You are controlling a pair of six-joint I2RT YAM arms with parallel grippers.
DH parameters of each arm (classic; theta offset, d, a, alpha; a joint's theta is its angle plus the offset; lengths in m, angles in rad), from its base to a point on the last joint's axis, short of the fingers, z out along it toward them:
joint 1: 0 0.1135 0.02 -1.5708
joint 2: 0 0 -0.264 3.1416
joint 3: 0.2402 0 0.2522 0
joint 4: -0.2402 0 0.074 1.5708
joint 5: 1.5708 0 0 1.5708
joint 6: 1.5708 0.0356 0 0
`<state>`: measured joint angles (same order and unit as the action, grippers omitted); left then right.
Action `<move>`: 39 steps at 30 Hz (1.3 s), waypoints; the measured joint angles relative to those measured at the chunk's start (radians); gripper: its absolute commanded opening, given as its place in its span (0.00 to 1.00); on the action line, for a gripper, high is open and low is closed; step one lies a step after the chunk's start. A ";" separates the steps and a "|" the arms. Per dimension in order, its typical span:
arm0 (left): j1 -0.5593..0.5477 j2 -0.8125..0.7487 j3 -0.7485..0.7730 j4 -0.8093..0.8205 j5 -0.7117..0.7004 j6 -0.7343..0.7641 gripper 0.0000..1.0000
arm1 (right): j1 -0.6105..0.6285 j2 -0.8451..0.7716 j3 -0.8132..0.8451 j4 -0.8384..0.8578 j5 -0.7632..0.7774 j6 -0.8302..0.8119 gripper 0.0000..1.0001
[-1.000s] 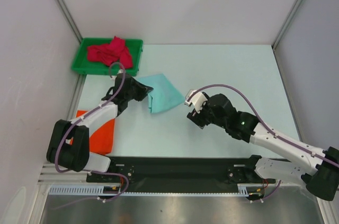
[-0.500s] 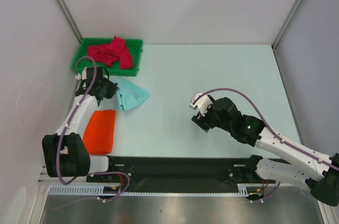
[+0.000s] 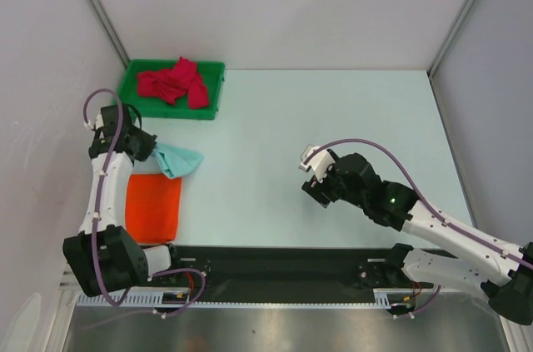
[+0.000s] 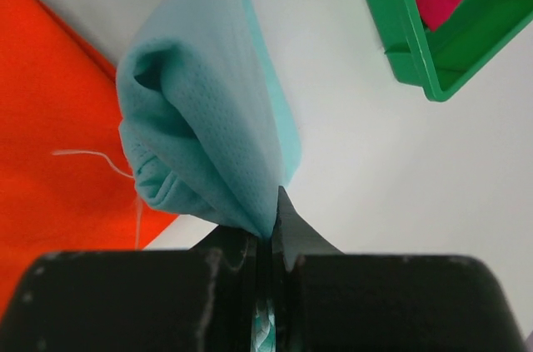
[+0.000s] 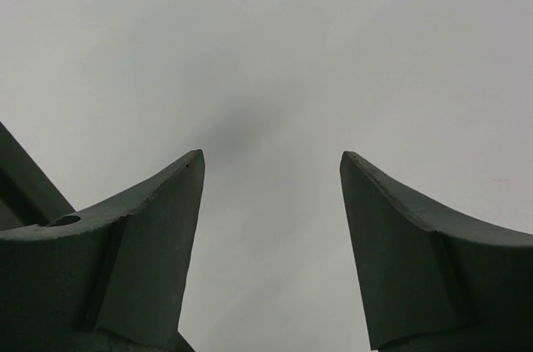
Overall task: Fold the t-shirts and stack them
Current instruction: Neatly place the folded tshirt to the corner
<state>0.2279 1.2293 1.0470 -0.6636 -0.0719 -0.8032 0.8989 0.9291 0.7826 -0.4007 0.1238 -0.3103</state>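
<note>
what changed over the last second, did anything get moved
The left gripper, shut on the mint shirt, pulled it left across the table to the far end of the orange shirt. The open right gripper drew back slightly to the right, empty. The orange shirt, red shirt and tray stayed put.

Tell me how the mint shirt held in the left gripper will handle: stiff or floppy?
Likely floppy: the mint shirt droops in loose folds from the left gripper. Probably light: a pinch on one edge seems to lift it. May slump open when released.
</note>
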 measured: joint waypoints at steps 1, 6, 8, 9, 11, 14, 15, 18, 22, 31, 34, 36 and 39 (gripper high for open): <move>0.013 -0.003 0.010 -0.013 0.002 0.013 0.00 | 0.000 -0.002 0.000 0.000 0.000 0.000 0.72; 0.063 -0.025 0.049 -0.051 0.008 0.066 0.00 | 0.000 -0.023 -0.012 -0.001 0.000 0.000 0.72; 0.079 -0.035 0.055 -0.059 0.018 0.087 0.00 | 0.000 -0.034 -0.020 -0.006 0.000 0.000 0.72; 0.087 -0.038 0.056 -0.062 0.024 0.096 0.00 | 0.000 -0.038 -0.023 -0.009 0.000 0.000 0.71; 0.096 -0.039 0.057 -0.068 0.034 0.107 0.01 | 0.000 -0.044 -0.027 -0.014 -0.001 0.000 0.72; 0.103 -0.039 0.057 -0.085 0.054 0.117 0.00 | 0.000 -0.051 -0.031 -0.022 -0.001 0.000 0.72; 0.104 -0.039 0.057 -0.090 0.058 0.123 0.00 | 0.000 -0.053 -0.033 -0.024 -0.001 0.000 0.72; 0.108 -0.042 0.062 -0.109 0.071 0.129 0.00 | 0.000 -0.060 -0.033 -0.032 -0.001 0.001 0.72; 0.114 -0.058 0.069 -0.129 0.077 0.134 0.00 | 0.000 -0.074 -0.042 -0.033 -0.001 0.004 0.72; 0.144 -0.082 0.101 -0.171 0.077 0.161 0.00 | 0.000 -0.079 -0.044 -0.040 -0.009 0.003 0.72; 0.157 -0.092 0.109 -0.178 0.077 0.174 0.00 | 0.000 -0.079 -0.044 -0.044 -0.011 0.002 0.72; 0.166 -0.098 0.109 -0.182 0.078 0.176 0.00 | 0.000 -0.079 -0.044 -0.044 -0.016 0.002 0.72; 0.173 -0.103 0.109 -0.191 0.078 0.177 0.00 | 0.000 -0.079 -0.044 -0.044 -0.021 0.002 0.72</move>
<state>0.4011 1.1263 1.1561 -0.8547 0.0063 -0.6266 0.8989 0.8505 0.7387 -0.4446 0.1028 -0.3088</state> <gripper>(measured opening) 0.048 0.716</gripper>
